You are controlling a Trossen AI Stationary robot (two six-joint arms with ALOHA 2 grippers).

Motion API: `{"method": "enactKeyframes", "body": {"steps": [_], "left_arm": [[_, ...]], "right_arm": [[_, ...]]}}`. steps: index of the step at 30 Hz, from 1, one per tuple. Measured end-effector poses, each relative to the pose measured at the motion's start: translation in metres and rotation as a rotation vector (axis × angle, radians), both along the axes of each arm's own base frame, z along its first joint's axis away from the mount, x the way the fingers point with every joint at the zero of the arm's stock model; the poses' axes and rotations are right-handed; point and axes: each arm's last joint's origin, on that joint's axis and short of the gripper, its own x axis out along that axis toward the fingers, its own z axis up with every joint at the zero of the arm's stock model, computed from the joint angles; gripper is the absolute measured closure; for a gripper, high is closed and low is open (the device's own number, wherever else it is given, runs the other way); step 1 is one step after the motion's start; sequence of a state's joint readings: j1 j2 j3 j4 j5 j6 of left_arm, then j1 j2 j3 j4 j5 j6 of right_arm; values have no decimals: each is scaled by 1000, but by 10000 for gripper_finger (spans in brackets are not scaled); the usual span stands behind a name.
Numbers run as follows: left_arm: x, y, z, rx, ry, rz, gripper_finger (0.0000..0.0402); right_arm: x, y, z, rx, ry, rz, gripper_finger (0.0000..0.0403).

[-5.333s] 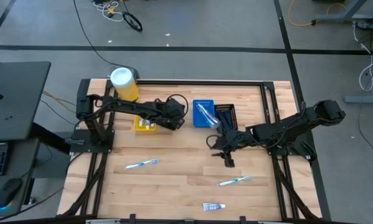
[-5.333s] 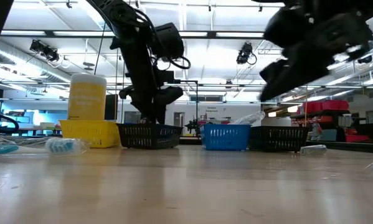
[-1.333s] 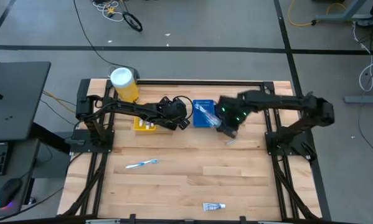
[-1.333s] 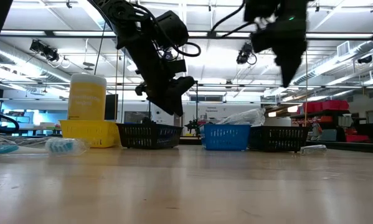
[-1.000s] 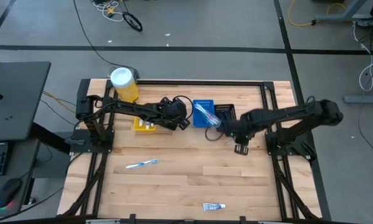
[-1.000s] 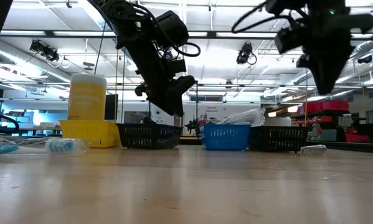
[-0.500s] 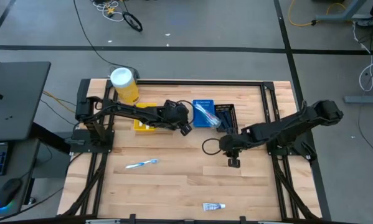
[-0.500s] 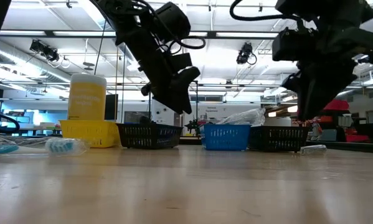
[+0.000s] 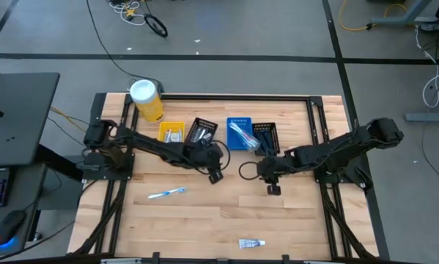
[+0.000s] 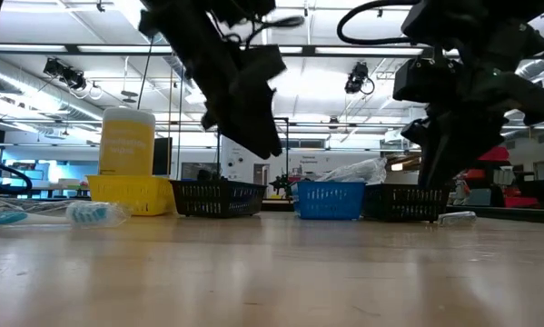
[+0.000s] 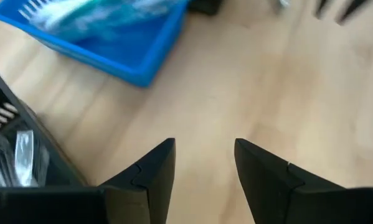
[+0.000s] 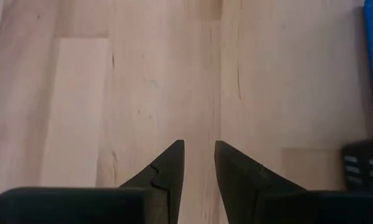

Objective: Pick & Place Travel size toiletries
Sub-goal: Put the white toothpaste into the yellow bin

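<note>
A light-blue toothbrush [image 9: 166, 193] lies flat on the table left of centre. A small white tube [image 9: 251, 243] rests near the near edge. Clear-wrapped toothbrushes [image 9: 242, 136] lie in the blue bin [image 9: 231, 145], and more wrapped items [image 9: 199, 133] lie in the black bin [image 9: 206, 123]. My left gripper [image 9: 215, 177] is open and empty above bare wood, nearward of those two bins; its wrist view shows both [image 11: 203, 146]. My right gripper [image 9: 273, 190] hangs open and empty over bare wood near the table's middle [image 12: 199, 146].
A small yellow bin [image 9: 171, 132] and a second black bin [image 9: 267, 136] stand in the row along the far side. The large yellow canister with a white lid [image 9: 146, 99] is at the far left corner. Bare wood lies between the two grippers and the near edge.
My left gripper has left its place over the black bin and swung toward the near edge, coming out over bare wood; the bin now shows uncovered. My right gripper has shifted a little right and down, then stopped. The toothbrush that lay right of centre is gone from there.
</note>
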State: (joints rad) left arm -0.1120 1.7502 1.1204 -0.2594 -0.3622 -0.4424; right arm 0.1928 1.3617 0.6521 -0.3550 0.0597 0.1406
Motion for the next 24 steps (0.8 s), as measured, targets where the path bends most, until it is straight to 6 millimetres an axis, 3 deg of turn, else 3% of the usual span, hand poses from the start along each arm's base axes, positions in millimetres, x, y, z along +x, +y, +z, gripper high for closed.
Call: {"method": "enactKeyframes", "body": {"steps": [10,16,20,24], "left_arm": [[-15,-37,33,-60,79,-136,228],[-15,-53,37,-95,38,-220,228],[-17,-60,38,-81,20,-195,228],[-18,-64,38,-73,5,-152,228]], "right_arm": [[8,-4,4,27,-80,-13,285],[12,0,7,98,-129,32,255],[15,19,13,238,-185,130,252],[13,52,20,337,-260,191,252]]}}
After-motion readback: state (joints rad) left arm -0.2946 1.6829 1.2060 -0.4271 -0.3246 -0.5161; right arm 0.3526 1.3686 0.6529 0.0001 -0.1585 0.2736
